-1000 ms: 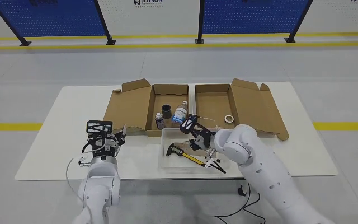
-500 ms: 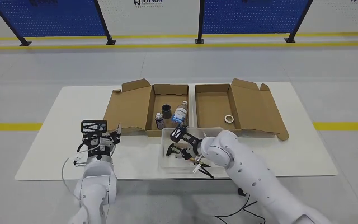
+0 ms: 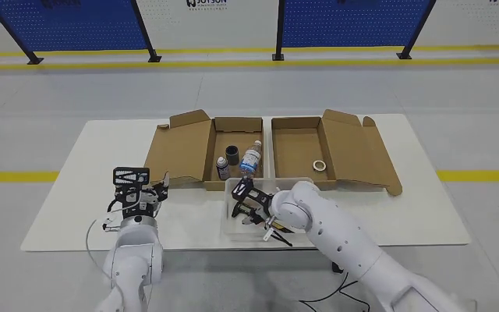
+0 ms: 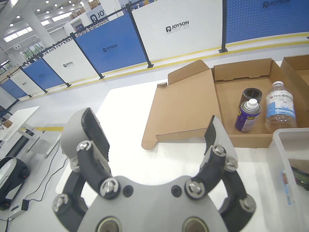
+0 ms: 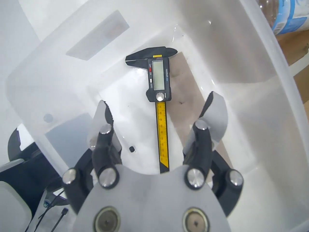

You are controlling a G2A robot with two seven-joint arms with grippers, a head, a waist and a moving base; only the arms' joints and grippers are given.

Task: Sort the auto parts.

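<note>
Bright, even indoor light. Rows of ceiling lamps [image 4: 45, 1] glow overhead in the left wrist view. The white surface [image 3: 93, 156] is close to washed out, strongest toward 9 o'clock in the top view. Shadows are soft and short, with a thin dark line under the cardboard box [image 4: 183, 105] flap. Small glints on the clear plastic bin [image 5: 241, 56] wall, which looks milky. Fence posts [image 4: 140, 37] bow toward the left wrist view's edges.
</note>
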